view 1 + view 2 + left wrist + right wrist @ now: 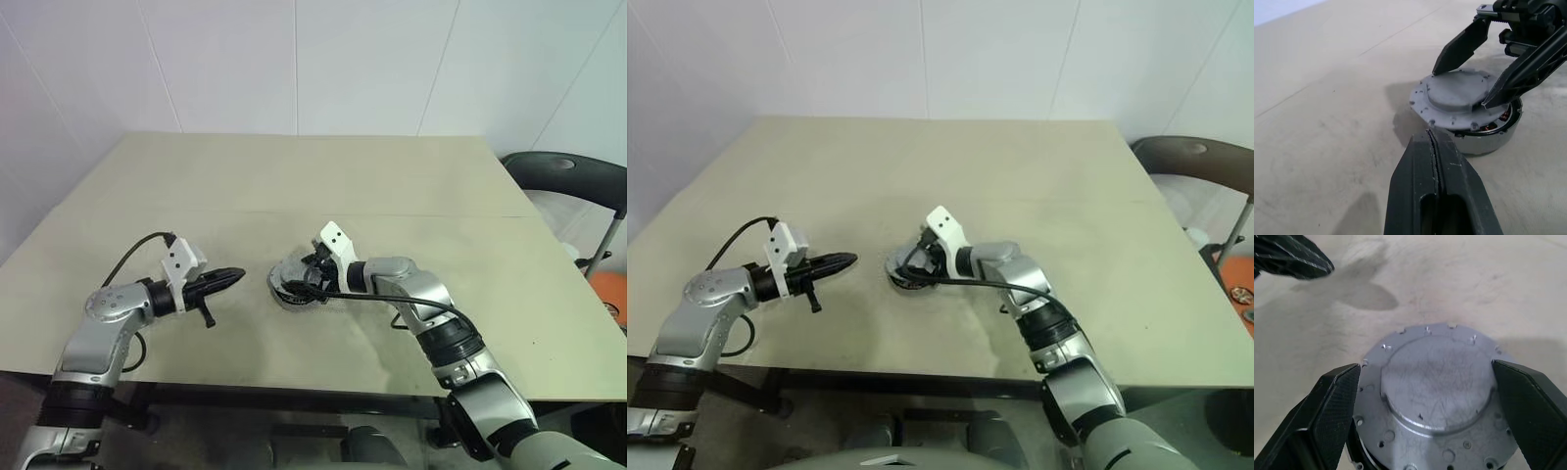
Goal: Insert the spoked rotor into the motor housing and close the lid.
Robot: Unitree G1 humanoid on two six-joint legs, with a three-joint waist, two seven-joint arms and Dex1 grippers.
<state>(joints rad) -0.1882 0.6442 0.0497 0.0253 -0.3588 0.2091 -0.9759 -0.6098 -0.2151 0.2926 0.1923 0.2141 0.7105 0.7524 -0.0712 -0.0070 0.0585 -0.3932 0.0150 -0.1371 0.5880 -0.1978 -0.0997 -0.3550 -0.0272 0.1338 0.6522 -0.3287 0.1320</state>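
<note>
Housing (1484,134), lid (1435,396) down between the spread fingers of the right gripper (1432,396), judged rigid, weighty, smooth-rimmed: grip its sidewall; left gripper (1434,147) closed, empty, just beside.

Head stereo pair looking down over table (294,176), both wrist cams close on lid (1435,382)

lid (1462,95) partly hides housing interior; chair (578,181) cut off
</note>
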